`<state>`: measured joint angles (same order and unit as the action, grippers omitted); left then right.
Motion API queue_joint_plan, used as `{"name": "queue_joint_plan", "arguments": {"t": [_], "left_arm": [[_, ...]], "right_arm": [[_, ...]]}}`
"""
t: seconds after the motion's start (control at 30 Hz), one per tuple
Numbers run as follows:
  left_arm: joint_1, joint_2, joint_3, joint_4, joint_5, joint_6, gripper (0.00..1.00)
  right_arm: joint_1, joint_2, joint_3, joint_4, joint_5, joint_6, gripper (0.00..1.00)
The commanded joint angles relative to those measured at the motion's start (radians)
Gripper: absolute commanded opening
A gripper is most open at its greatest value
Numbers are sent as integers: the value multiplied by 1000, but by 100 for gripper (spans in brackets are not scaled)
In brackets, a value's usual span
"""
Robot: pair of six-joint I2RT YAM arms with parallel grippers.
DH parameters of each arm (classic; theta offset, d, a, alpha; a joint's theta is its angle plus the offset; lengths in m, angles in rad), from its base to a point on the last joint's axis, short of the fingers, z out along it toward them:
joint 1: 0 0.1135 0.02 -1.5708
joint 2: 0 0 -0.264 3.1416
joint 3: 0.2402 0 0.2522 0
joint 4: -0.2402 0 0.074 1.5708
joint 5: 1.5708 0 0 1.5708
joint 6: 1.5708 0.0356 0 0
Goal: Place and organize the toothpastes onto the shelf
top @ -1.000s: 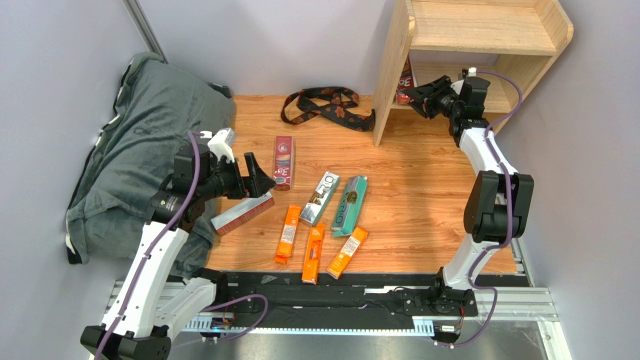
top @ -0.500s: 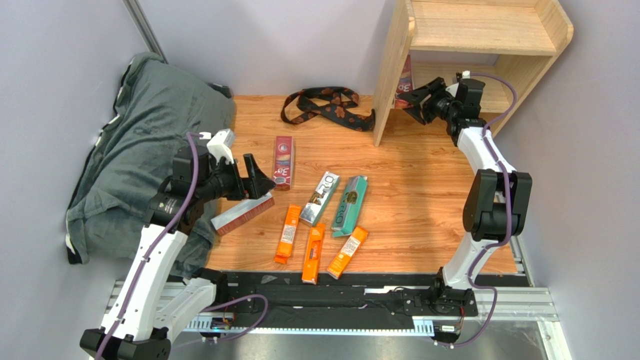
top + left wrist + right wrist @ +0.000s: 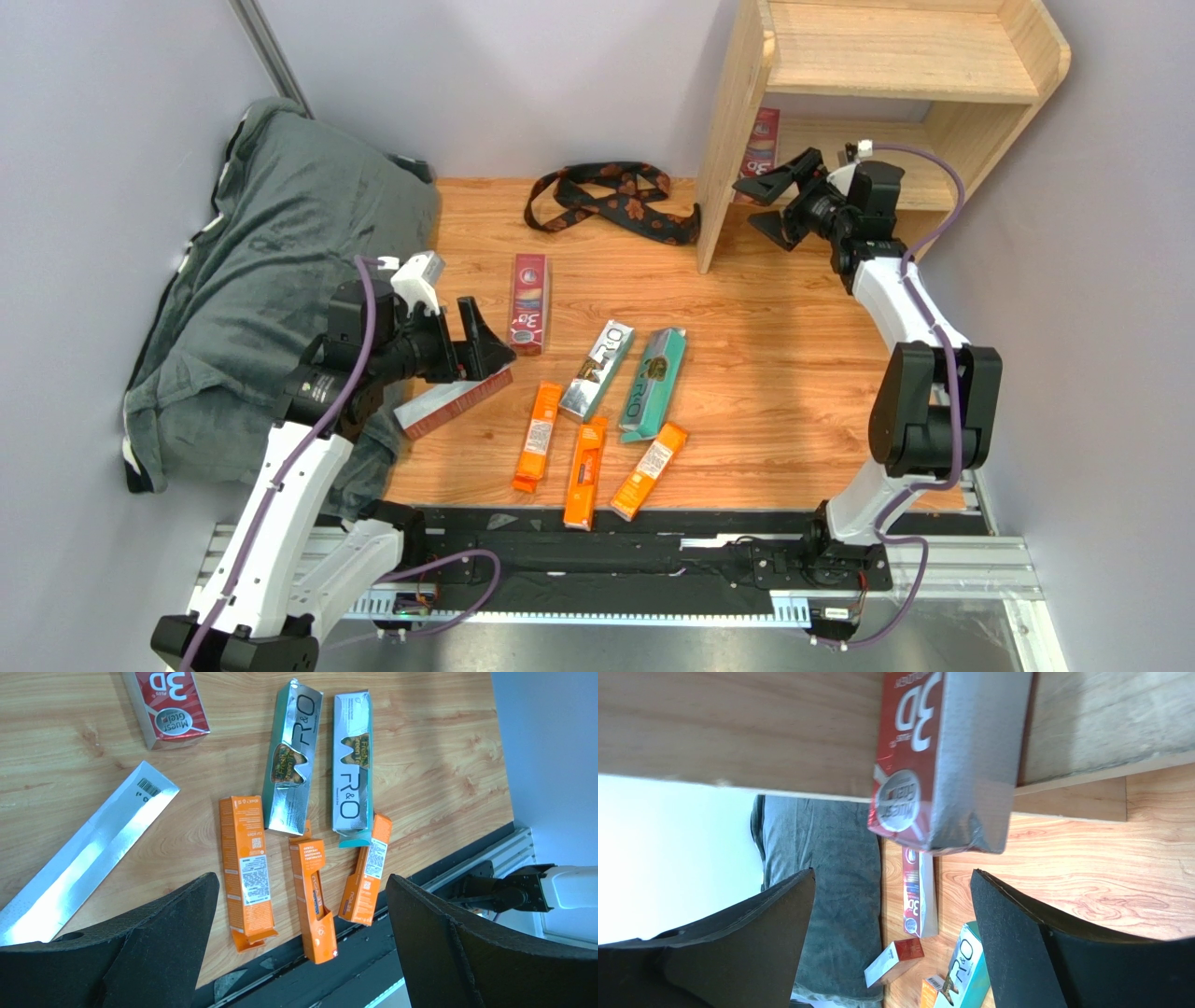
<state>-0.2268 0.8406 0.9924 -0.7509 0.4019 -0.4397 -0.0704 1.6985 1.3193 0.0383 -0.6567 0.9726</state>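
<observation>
Wooden tabletop | shelf lower tier: one dark red toothpaste box | left fingers, right fingers: spread wide, empty

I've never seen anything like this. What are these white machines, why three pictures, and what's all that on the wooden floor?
These are two robot arms, bolted side by side, each ending in a two-finger gripper. The wide picture looks down from above and behind them. The other two come from a camera on each wrist; the black shapes at the bottom are that gripper's own fingers. The left gripper hangs open above seven toothpaste boxes, one a teal box, lying on the wooden surface. The right gripper is open in front of the shelf, where a dark red box stands in the lower compartment. Neither holds anything. A patterned strap and a grey cloth lie nearby.
</observation>
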Motion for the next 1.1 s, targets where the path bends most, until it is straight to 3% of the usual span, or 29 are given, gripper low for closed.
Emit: {"name": "queue_joint_plan", "arguments": {"t": [0.0,0.3,0.5,0.77,0.87,1.07], "left_arm": [[4,-14,-8,10,18,9,98],[4,-3,-6,16,23,10,98],[4,26,-14,28,66,16,98],[4,107,-23,36,20,16,98],[4,130,-18,33,-14,24,98],[4,221,20,38,-40,36,98]], "right_arm": [[1,-75,-32,66,-3,-11,86],[1,-252,-158,-34,55,-135,87],[3,-450,-204,-291,141,-276,89],[32,-715,-341,-448,221,-363,89],[66,-761,-339,-566,304,-419,89],[96,-816,-367,-659,307,-440,89]]}}
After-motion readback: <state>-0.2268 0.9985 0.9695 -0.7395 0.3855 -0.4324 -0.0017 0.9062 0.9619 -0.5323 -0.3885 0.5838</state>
